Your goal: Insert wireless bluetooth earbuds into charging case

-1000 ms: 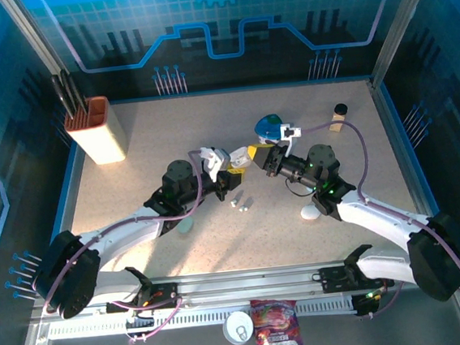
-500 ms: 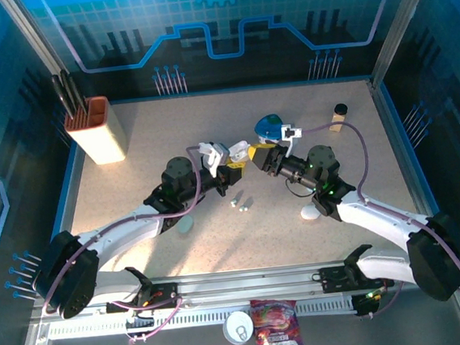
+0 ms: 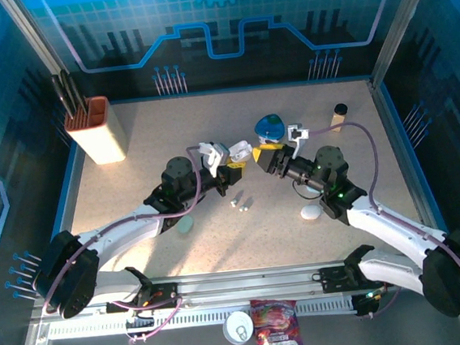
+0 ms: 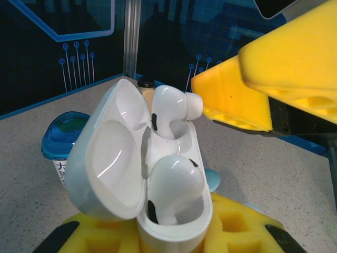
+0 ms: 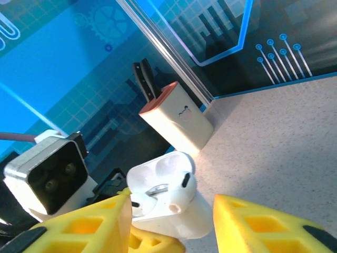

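Lid open on glossy white clamshell charging case [image 4: 176,224], pinched in left gripper [image 4: 174,240] jaws. One white stemmed earbud [image 4: 174,182] seated, second earbud [image 4: 171,113] proud. Alongside, right gripper [image 5: 171,217] jaws spread.

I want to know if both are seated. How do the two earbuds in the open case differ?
The far earbud stands high out of its slot; the near earbud sits low in its well. The far earbud's tip shows, pointing sideways; the near earbud's tip is hidden. Both are glossy white, inside the open case.
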